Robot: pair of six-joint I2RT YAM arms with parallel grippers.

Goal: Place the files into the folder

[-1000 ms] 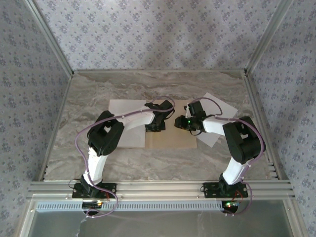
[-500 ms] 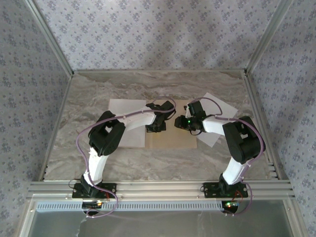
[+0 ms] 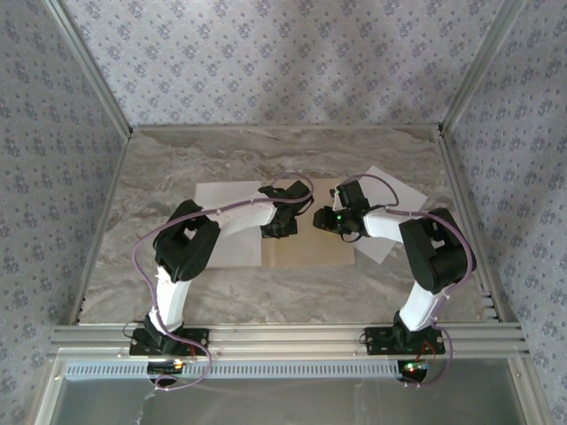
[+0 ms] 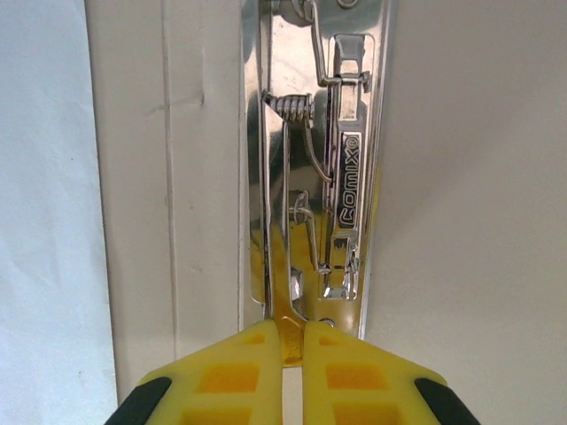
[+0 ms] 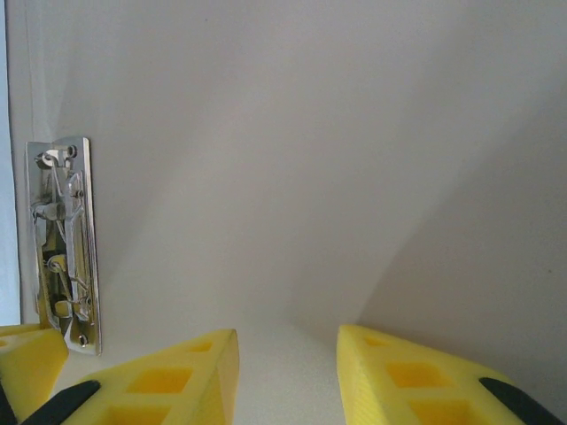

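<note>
Top external: one flat tan cardboard folder [image 3: 306, 252] centres the worktop [image 3: 266, 150], two white paper sheets beside it (left sheet [image 3: 221, 193], right sheet [image 3: 399, 190]); left claw [image 4: 292, 354] pinched shut at its one shiny metal clip [image 4: 323, 177]; right claw [image 5: 288, 354] half-open over it.

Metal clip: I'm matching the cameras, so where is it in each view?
Top external: hidden under the left hand, near the folder's left side.
Left wrist: metal clip at centre, near end pinched by that hand.
Right wrist: metal clip upright along the left edge.
Shared landmark: the tan folder.
</note>
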